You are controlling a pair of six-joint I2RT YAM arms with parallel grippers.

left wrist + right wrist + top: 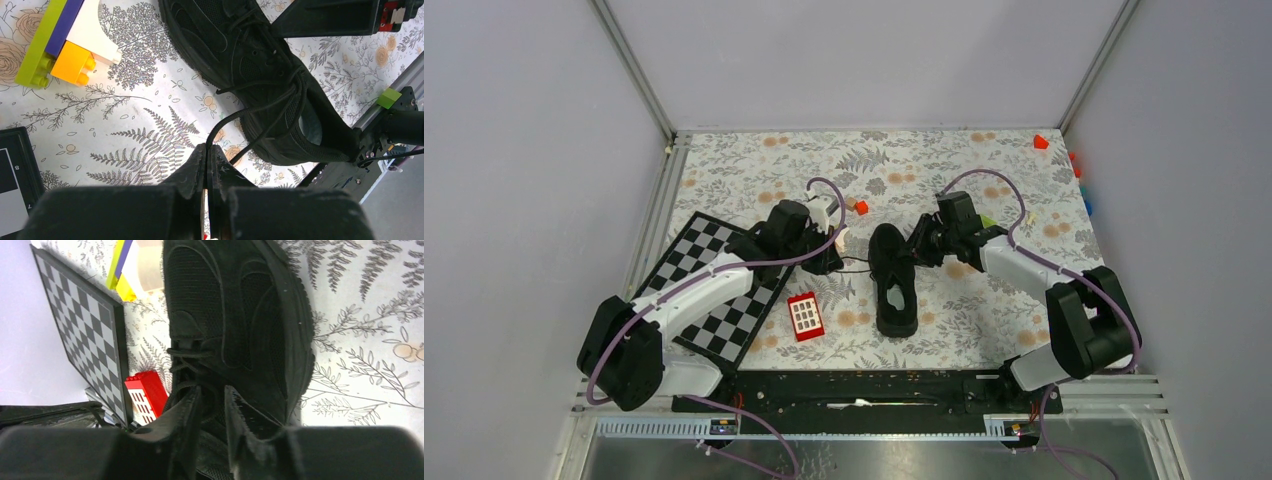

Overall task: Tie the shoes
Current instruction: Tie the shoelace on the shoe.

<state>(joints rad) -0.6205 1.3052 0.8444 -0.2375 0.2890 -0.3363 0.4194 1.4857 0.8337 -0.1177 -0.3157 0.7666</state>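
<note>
Left gripper (207, 151), bottom centre of its wrist view, is clamped shut on a lace (225, 120) drawn out from the shoe (260, 75), which lies mid-frame in the top view. Right gripper (212, 399) hovers part-open over the lacing (no strand visibly held). This looks like the lace-gathering step. Next, the right jaws need to close on the other lace.

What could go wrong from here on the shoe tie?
The left gripper pinches the lace only at its jaw tips; a pull may slip it out.
The shoe looks unpinned; a sideways tug could drag it toward the red block.
The right gripper hovers over bunched laces, jaws narrowly apart; it might catch the wrong strand.
</note>
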